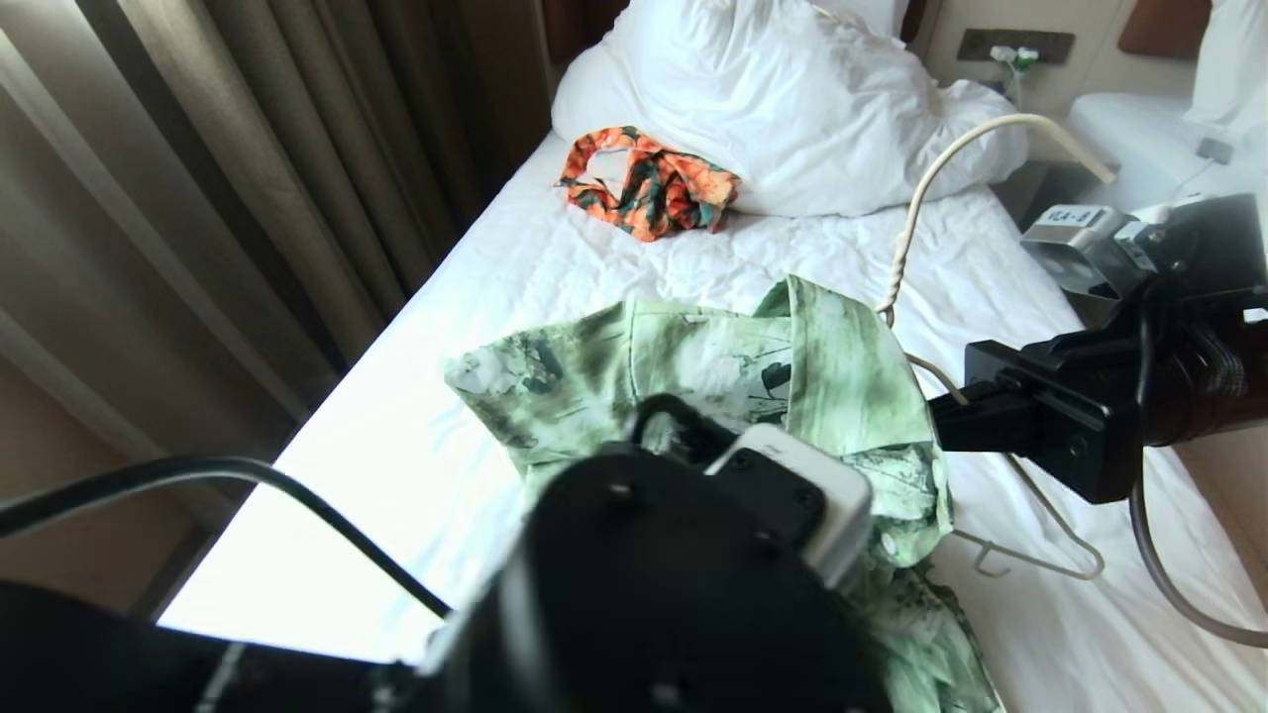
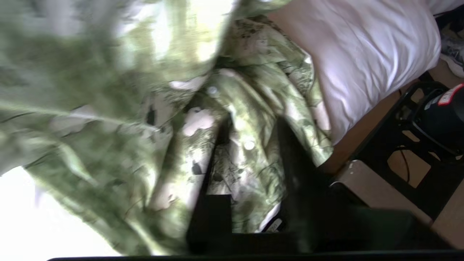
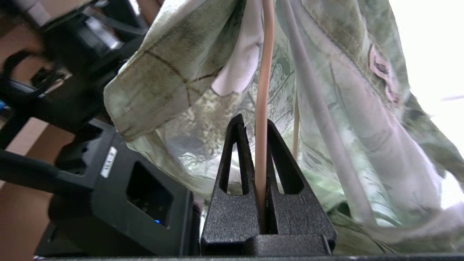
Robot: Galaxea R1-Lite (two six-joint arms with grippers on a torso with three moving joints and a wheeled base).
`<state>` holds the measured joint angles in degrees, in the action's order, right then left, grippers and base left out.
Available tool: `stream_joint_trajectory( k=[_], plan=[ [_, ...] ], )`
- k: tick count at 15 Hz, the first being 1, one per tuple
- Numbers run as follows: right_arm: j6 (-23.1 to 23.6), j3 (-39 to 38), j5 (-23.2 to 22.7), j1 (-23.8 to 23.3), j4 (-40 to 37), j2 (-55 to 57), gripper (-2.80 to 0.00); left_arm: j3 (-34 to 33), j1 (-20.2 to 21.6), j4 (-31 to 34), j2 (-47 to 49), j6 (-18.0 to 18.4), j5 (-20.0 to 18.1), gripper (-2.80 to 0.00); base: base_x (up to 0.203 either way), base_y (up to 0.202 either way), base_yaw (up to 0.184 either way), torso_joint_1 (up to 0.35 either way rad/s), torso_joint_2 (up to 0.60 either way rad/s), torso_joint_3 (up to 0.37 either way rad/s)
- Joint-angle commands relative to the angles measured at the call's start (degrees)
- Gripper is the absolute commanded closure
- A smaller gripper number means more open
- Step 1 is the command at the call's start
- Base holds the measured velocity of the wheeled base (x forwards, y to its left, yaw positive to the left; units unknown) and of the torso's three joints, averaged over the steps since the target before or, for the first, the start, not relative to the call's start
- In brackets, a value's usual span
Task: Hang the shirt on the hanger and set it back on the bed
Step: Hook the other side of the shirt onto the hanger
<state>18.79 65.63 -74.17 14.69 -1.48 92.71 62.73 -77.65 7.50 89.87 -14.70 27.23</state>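
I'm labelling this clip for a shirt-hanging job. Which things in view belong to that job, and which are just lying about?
Part of the job:
- shirt
- hanger, clamped in the right gripper
- bed
- left gripper, at the shirt

Lying about:
- orange patterned garment
- pillow
- curtains

You can't see the left gripper (image 2: 250, 145) from the head: its arm hides it and the shirt's (image 1: 832, 366) lower half. The shirt also covers 1 hanger (image 1: 1030, 555) shoulder.

Green floral shirt (image 1: 713, 366) (cream hanger (image 1: 951, 168))
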Motion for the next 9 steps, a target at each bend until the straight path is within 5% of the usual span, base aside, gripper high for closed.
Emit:
stream_joint_trajectory(
  k=[1,5,7,9],
  plan=[
    [-0.08,-0.47,-0.54,2.23,-0.23,-0.55,0.0,-7.43,3.75,-1.63,-12.52,0.49,0.03,0.0,0.0,0.0,0.0,0.0,0.0,0.0],
    [-4.07,-0.99,-0.54,7.57,0.07,-2.46,0.0,-16.76,17.23,-8.44,-31.84,7.55,-5.42,0.0,0.0,0.0,0.0,0.0,0.0,0.0],
    [-4.15,-1.47,-0.54,8.64,0.04,-2.08,0.0,-17.37,23.74,-9.57,-37.15,11.38,-9.32,0.0,0.0,0.0,0.0,0.0,0.0,0.0],
    [-4.9,-1.91,-0.54,9.46,-0.28,-2.15,0.0,-12.31,25.44,-6.28,-38.68,12.07,-10.04,0.0,0.0,0.0,0.0,0.0,0.0,0.0]
  ],
)
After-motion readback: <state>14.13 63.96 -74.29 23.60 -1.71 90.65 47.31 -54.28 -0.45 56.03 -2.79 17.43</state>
